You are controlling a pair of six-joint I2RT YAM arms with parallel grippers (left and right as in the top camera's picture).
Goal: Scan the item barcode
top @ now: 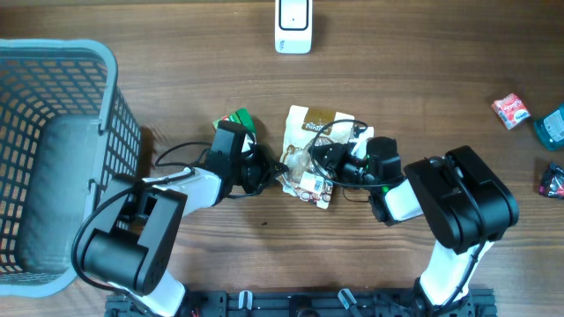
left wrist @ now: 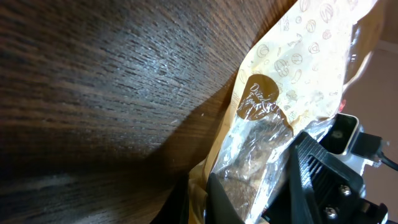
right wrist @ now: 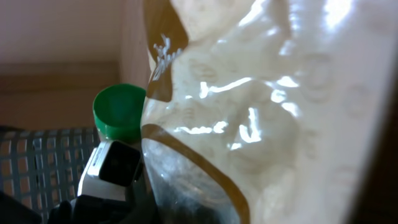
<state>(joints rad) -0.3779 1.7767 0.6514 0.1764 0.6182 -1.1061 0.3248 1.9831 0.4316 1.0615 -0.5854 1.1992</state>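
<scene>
The bag (top: 308, 128) on the table (top: 176, 53)
It lay between the left pincer (top: 269, 172) and right pincer (top: 328, 158); a basket (top: 110, 70) stood far left, a scanner (top: 293, 22) behind it, packets (top: 511, 110) far right.

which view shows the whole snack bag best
Overhead: only there is the full outline of the snack bag visible. The left wrist view shows just its brown logo and clear window up close; the right wrist view is a glare-filled partial close-up.

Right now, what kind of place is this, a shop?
Probably a pretend shop checkout set up on a wooden table. There is a white barcode scanner, a grey plastic shopping basket and a snack bag in the middle.
</scene>
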